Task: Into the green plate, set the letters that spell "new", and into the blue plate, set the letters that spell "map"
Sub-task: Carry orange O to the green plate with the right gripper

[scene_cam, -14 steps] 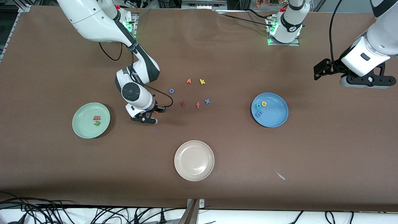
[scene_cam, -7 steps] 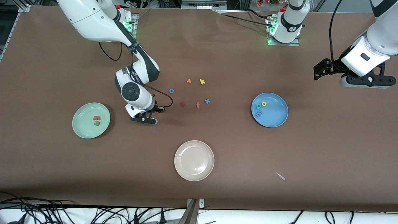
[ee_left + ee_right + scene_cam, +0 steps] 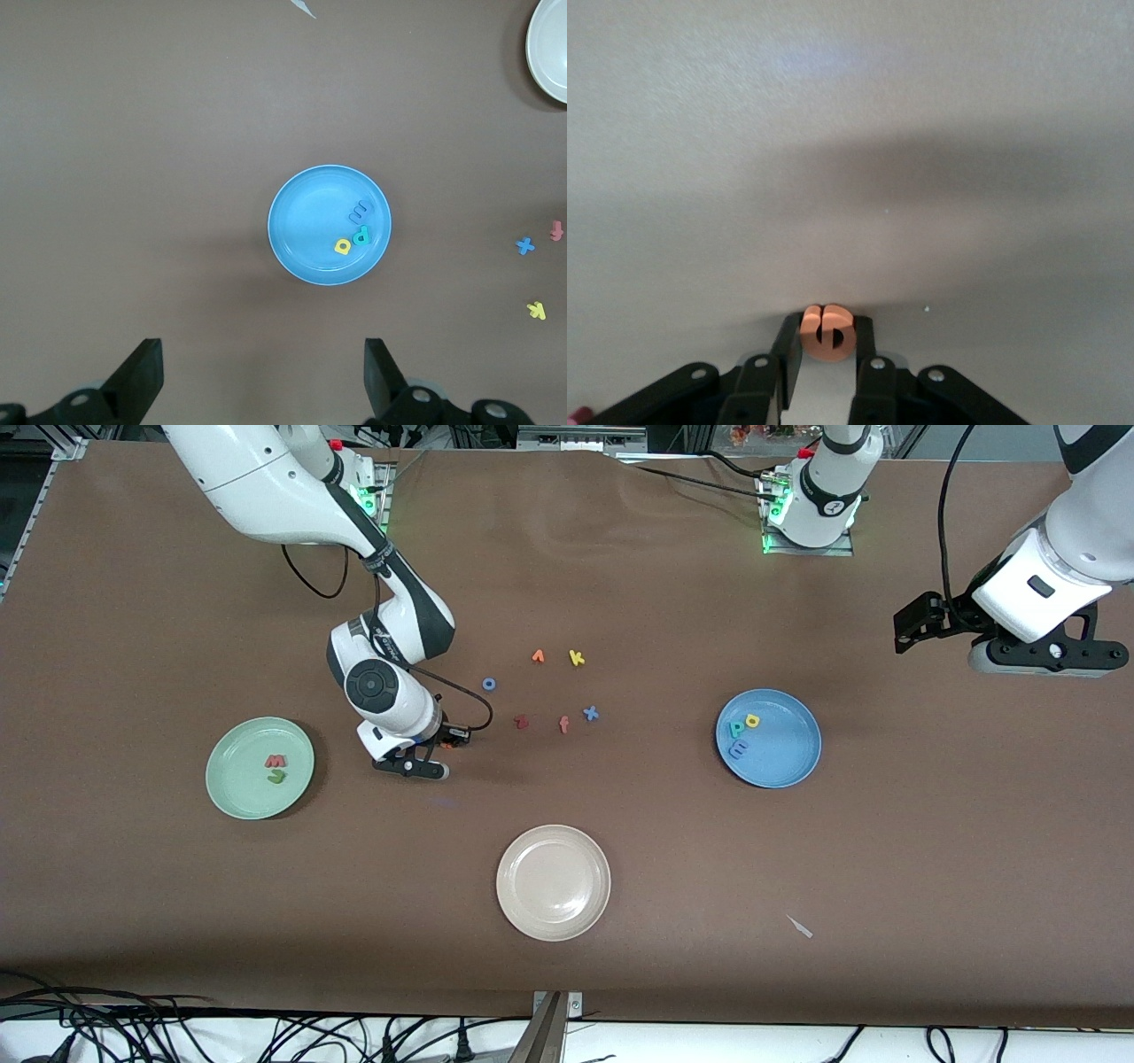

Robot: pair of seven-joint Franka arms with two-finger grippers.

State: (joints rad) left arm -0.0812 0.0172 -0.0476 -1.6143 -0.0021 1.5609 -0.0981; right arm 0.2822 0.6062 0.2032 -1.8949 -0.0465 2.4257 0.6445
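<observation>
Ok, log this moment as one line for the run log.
right gripper: shut on orange e, on table beside green plate | left gripper: open, waiting above blue plate

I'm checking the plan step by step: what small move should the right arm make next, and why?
Probably lift straight up. The right end effector is shut on the orange e low over the table, and the green plate holds only the w and n. The left end effector waits open.

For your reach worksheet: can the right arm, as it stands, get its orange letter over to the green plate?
Probably yes: the right gripper is shut on the orange letter, and only bare table lies between it and the green plate.
</observation>
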